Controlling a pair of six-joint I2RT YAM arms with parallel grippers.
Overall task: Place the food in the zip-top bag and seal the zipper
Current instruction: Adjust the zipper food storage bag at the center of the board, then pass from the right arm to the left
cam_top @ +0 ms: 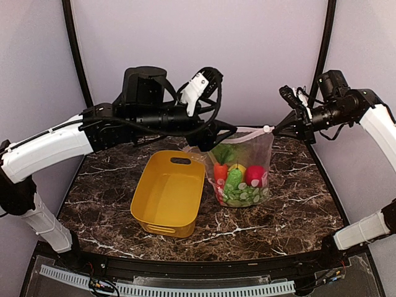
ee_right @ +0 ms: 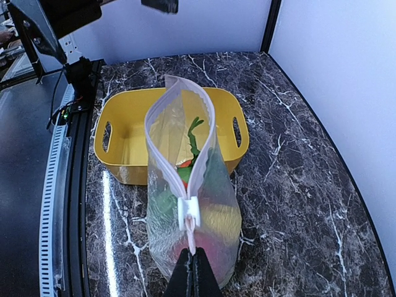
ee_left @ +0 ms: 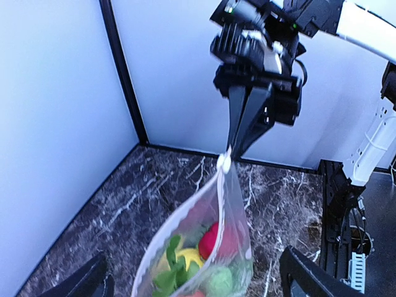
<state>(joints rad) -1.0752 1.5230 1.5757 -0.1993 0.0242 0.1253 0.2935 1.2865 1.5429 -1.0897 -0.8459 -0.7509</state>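
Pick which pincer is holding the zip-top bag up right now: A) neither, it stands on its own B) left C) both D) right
D: the right pincer is shut on a top corner of the zip-top bag, while the left pincer is wide open, its fingers clear of the bag on either side.

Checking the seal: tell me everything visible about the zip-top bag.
The bag is clear, floppy plastic with whitish dots, standing upright on the marble table beside the yellow tub. Toy food fills its lower half. Its mouth gapes open from the far end to a white slider near the right end effector, which is shut on that corner. The left end effector is open, its fingers wide on either side of the bag, apparently not touching it.
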